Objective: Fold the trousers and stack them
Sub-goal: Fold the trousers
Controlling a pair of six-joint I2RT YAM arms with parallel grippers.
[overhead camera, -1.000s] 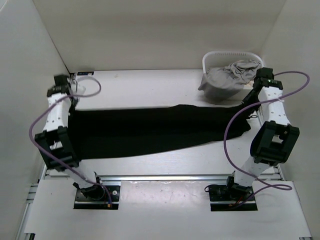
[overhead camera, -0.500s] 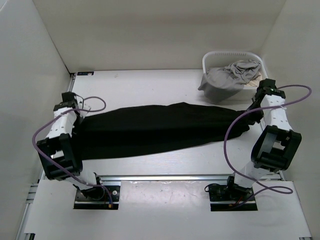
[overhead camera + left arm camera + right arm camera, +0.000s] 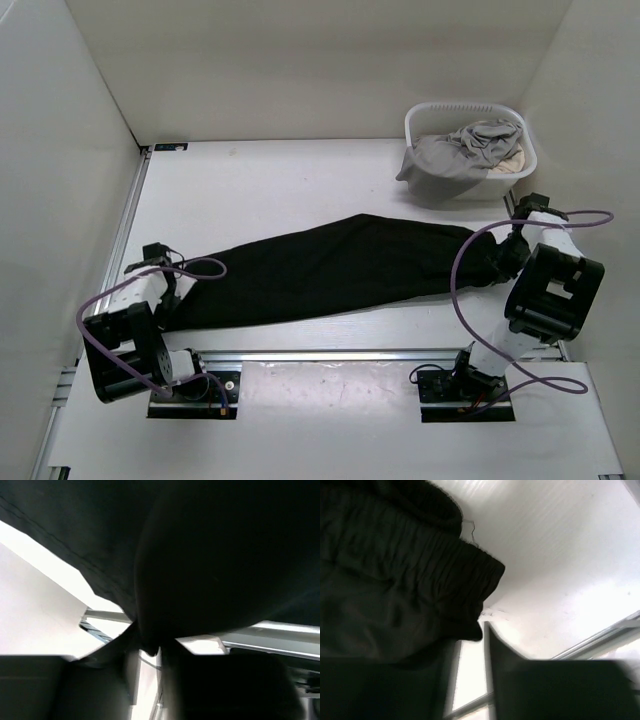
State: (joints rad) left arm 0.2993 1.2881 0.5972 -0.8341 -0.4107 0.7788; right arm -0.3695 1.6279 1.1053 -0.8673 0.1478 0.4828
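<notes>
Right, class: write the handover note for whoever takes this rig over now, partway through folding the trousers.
Left end effector: at the leg end of the trousers, cloth bunched between its tips; grip unclear.
Right end effector: jaws parted, corner of the waistband at its tips.
Trousers lie flat in one long strip across the table.
Done: apparently folded lengthwise. Left: fold crosswise, then stack.

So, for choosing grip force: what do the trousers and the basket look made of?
The trousers: soft matte black cloth, weave unclear; it wrinkles and gathers at the waistband. The basket: probably white moulded plastic, given its smooth, slotted rim.
</notes>
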